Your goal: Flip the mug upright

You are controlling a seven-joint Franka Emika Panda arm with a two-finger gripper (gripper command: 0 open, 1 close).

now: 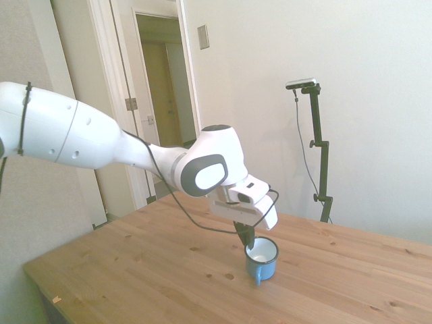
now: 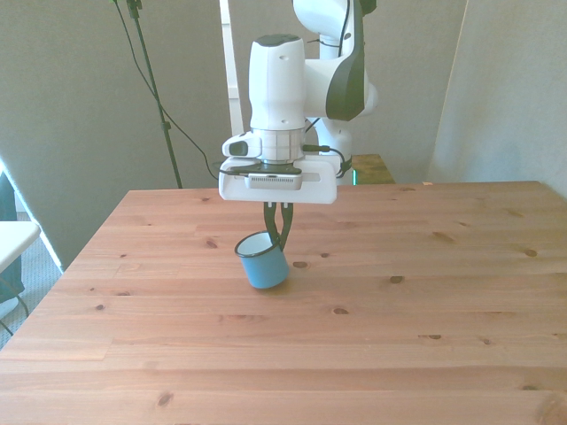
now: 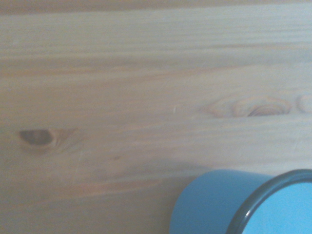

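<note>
Wooden planks with dark knots are filling the scene, and one table (image 2: 425, 310) is carrying the single mug (image 2: 264, 260), which is sitting a little toward nine o'clock of the tabletop's middle in the front view, just under the arm's wrist. One gripper (image 2: 280, 232) is reaching straight down, its two dark fingers drawn close together and pinching the mug's rim at about two o'clock of the mouth, one finger appearing to go inside and one outside. The mug (image 1: 261, 258) is showing its white inside from the side, mouth facing up but leaning, so the flip is looking largely done; whether the base is resting flat on the wood or hanging just off it, I cannot tell. What seems left is settling it level and letting go. From the wrist, the mug (image 3: 214, 204) is showing only its blue wall and dark rim over the planks. Counted: one mug, one gripper, one table; the handle is showing clearly from the side.
</note>
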